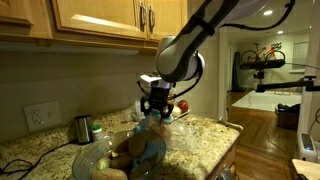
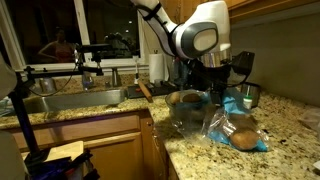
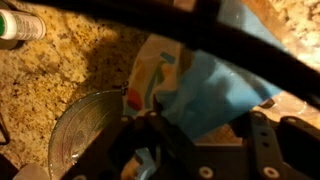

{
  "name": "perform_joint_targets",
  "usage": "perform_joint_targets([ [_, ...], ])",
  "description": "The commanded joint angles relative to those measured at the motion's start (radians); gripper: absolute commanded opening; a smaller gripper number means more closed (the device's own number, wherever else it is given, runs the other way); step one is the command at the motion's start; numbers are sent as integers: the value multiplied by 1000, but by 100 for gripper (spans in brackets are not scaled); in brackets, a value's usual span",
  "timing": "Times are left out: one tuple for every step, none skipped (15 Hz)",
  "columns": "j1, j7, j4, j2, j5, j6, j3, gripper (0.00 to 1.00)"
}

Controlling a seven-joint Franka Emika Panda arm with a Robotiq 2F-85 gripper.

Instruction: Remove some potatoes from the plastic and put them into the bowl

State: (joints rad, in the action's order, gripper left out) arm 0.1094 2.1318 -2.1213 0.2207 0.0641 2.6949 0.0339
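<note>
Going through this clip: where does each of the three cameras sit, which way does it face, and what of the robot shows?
An exterior view: low beside the counter, facing cabinets and outlet; the arm comes down over bowl and bag.
An exterior view: past the counter's end, facing sink and window; the arm fills the top centre.
Wrist view: looks down on bowl and bag; fingers at the bottom.
Shared: all three show bowl and bag.
</note>
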Motion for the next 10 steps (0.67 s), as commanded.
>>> perform_joint_targets([
  [9, -8, -19, -10, -15, 10, -1, 33],
  [8, -8, -20, -9, -15, 11, -1, 27],
  [8, -8, -20, -10, -15, 12, -1, 20],
  [8, -10, -19, -10, -17, 13, -2, 14],
  [7, -13, -19, -10, -20, 15, -4, 8],
  [7, -15, -18, -11, -25, 16, -6, 2],
  [6, -19, -17, -13, -31, 17, -10, 1],
  [6, -20, -17, -15, -36, 18, -13, 0],
  [6, -25, -16, -17, -46, 23, -19, 0],
  [6, -30, -14, -18, -55, 28, -24, 0],
])
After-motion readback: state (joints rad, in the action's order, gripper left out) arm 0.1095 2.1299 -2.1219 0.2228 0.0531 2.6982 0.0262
